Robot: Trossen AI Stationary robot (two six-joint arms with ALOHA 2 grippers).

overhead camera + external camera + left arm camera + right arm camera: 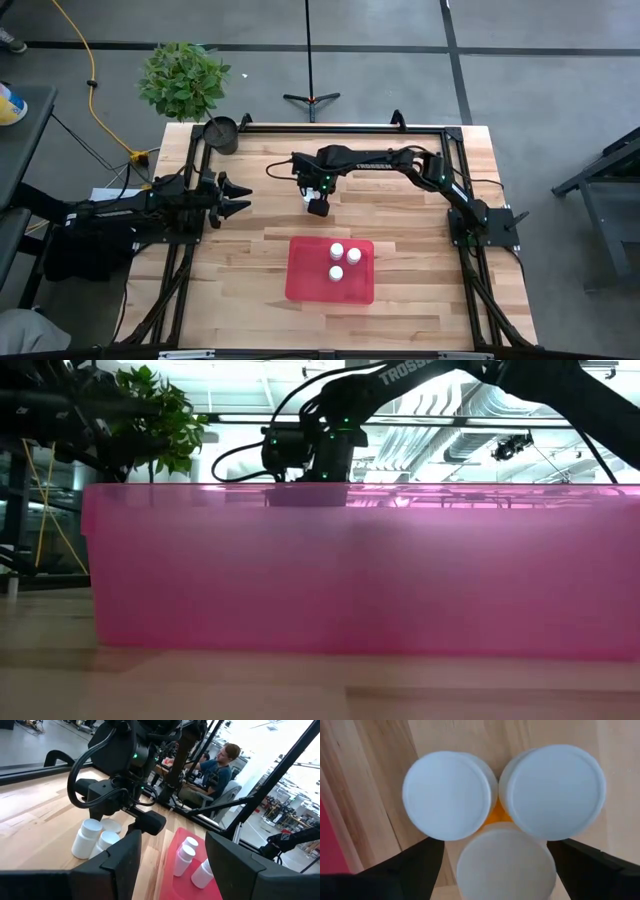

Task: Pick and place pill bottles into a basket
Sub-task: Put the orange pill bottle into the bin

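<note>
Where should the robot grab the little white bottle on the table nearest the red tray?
Probably from straight above, round its cap: the bottle stands upright with the open right gripper over it. Another bottle crowds one side, so the grip should close across the sides away from it.

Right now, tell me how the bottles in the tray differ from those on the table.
The tray bottles number three; the table bottles also number three. The tray bottles sit inside the red tray; the table bottles stand on the table beyond it. The right hand hovers open over the table bottles; nothing over the tray bottles. All are white but for an orange one on the table, and all are round-capped.
</note>
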